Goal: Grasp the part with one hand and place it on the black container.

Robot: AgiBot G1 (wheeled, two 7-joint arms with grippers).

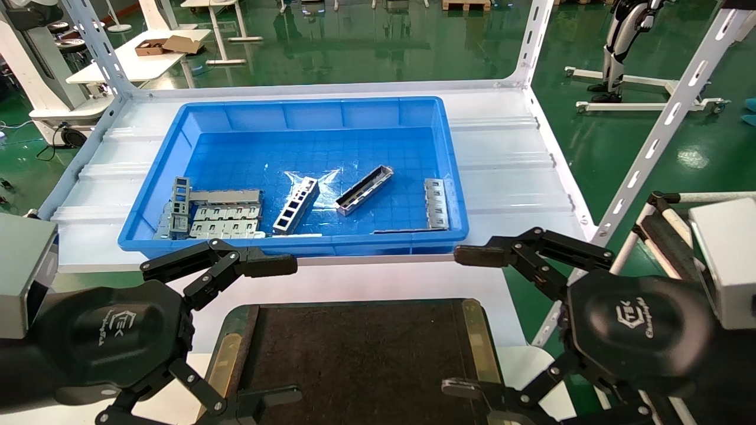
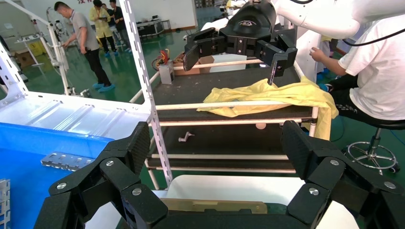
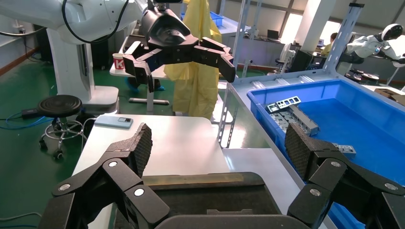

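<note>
Hovering with fingers spread wide and empty, the left gripper and right gripper flank the black container on the near worktop. The part lies untouched in the blue bin, farther off, right of a darker ladder-like bar. Grasping has seemingly not begun; next, one gripper would need to reach forward and straddle the channel's width.

Head overhead; wrists facing inward

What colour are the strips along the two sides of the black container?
Brass-coloured, a dull yellow-gold, flanking the black container; the head view shows them best.
</note>
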